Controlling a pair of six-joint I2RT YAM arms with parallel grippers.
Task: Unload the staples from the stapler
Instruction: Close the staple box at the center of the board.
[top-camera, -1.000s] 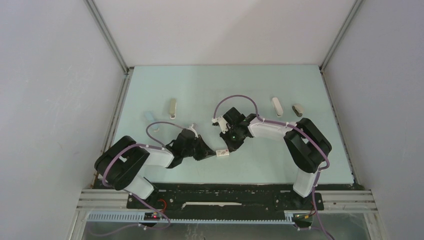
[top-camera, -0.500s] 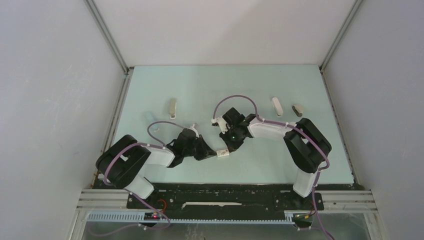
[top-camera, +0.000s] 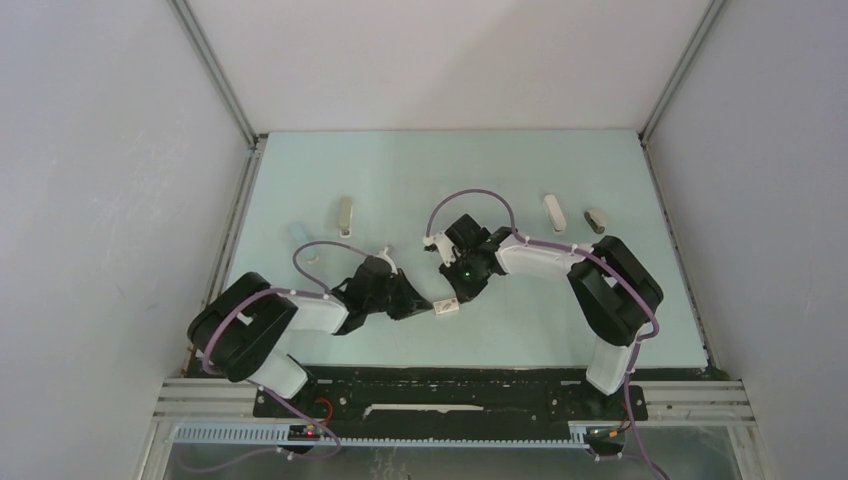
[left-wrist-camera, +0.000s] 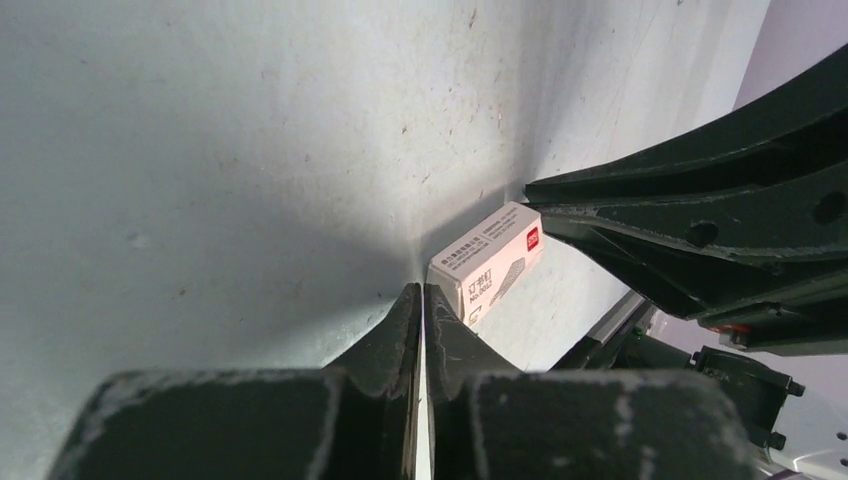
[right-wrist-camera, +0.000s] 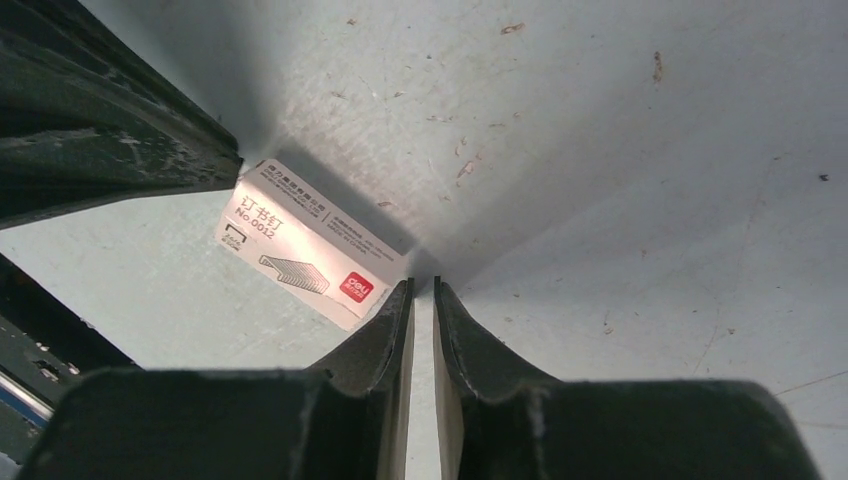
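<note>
At the bottom of the top view the two arms bend inward over the pale green table (top-camera: 560, 330), and their heads meet just below the middle of the frame. The left gripper (top-camera: 420, 303) has its fingers pressed together, with only a hairline between them in its wrist view and nothing seen in the pinch. The right gripper (top-camera: 455, 292) is likewise closed down to a thin slit with nothing visible in it. Between the two sets of tips lies a small white box (top-camera: 447, 308) printed with a staple drawing and a red mark. In the left wrist view it sits just beyond the tips, a little to the right. In the right wrist view it lies just left of the tips, its near corner right beside them. The staples themselves are too small to make out in any view. Farther up the table, well apart from both grippers, lie a pale blue piece (top-camera: 299, 231) and a beige oblong (top-camera: 345, 213) at left. A white oblong (top-camera: 553, 211) and a grey-brown piece (top-camera: 596, 220) lie at right. Which of them is the stapler I cannot tell.
</note>
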